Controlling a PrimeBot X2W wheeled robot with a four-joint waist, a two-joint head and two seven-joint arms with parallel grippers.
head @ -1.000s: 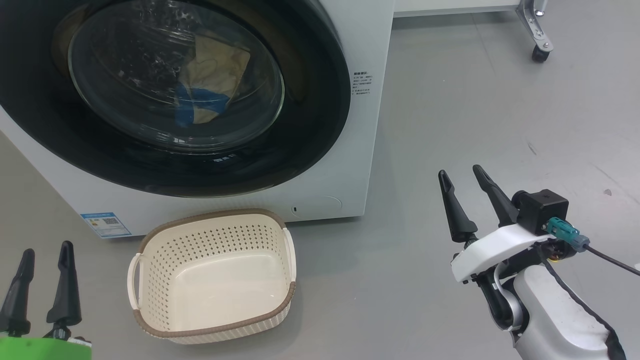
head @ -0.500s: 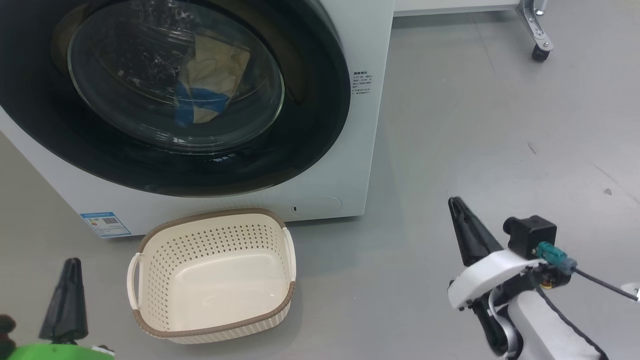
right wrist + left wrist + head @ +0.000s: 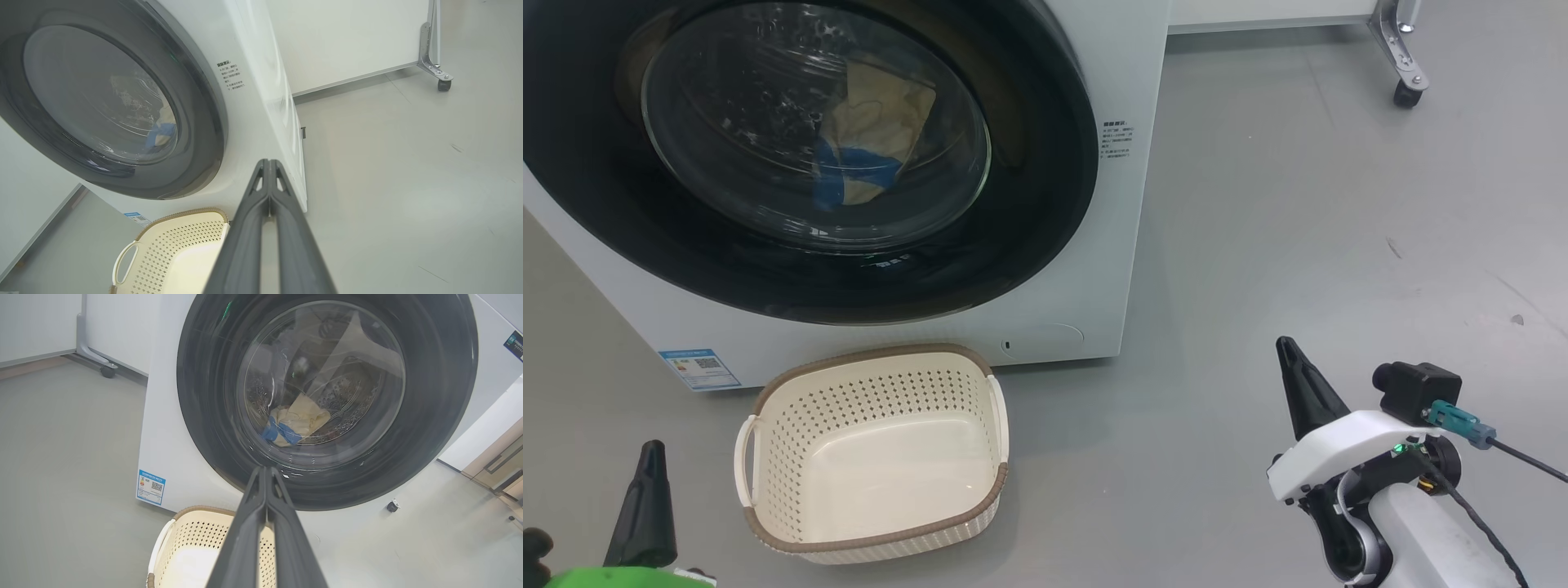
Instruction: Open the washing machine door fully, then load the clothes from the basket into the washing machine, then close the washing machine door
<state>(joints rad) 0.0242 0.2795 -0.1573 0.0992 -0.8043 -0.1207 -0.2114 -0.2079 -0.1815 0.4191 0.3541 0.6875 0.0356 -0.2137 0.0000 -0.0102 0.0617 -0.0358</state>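
Closes and draws back left gripper (image 3: 652,451) and right gripper (image 3: 1285,348), now pressed together empty, washing machine door (image 3: 817,131) shut ahead, nearer the left one.

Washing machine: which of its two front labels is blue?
The lower-left label, beside the basket; the other label, right of the door, is plain black print.

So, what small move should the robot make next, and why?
Probably none on the laundry: the washing machine door looks closed, the clothes lie inside behind it, and the basket is empty. With the left gripper and right gripper shut on nothing, I would just draw both back.
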